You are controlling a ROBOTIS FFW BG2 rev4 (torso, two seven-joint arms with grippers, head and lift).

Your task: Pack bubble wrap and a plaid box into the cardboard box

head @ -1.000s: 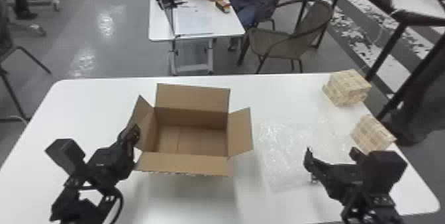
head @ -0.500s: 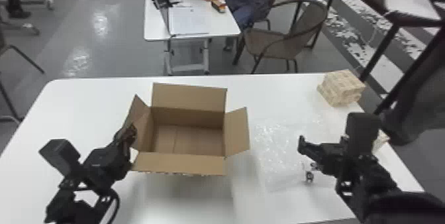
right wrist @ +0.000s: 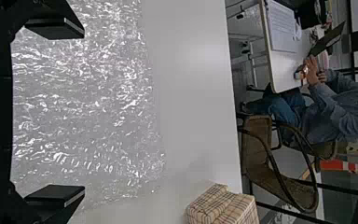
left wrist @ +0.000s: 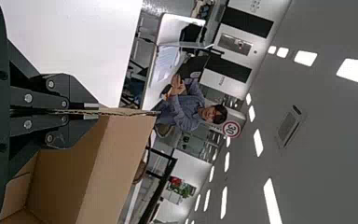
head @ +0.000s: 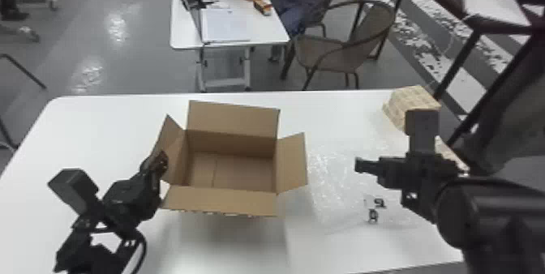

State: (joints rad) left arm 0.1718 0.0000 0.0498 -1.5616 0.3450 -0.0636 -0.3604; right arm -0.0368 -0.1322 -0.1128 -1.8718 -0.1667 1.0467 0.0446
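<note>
The white table [head: 97, 131] runs along the front of the room. On its left side is the left gripper [head: 160, 160], at the cardboard box's left flap [head: 169, 147]. In the left wrist view, its 2 fingers [left wrist: 81, 99] are clamped on the edge of that flap, 1 on each side.

Next comes the cardboard box [head: 231, 200], sitting on the table with its top open. Its 4 flaps stick out, and you can see down to the brown bottom.

Behind the table, past the box, is a small white desk [head: 182, 34] with papers [head: 225, 26] on it. To the right of the desk is a brown chair [head: 332, 56].

Just to the right of the box, the bubble wrap [head: 332, 196] lies flat on the table. It is clear and shiny, with 2 little dark marks [head: 373, 215] near its front part. Over the wrap is the right gripper [head: 361, 165]. In the right wrist view, its 2 fingers [right wrist: 58, 29] are wide apart, with nothing between them but a look at the wrap below.

At the far right, 1 plaid box [head: 415, 98] sits near the table's back edge. Another plaid box [head: 446, 151] is nearer the front, partly hidden by the right arm.
</note>
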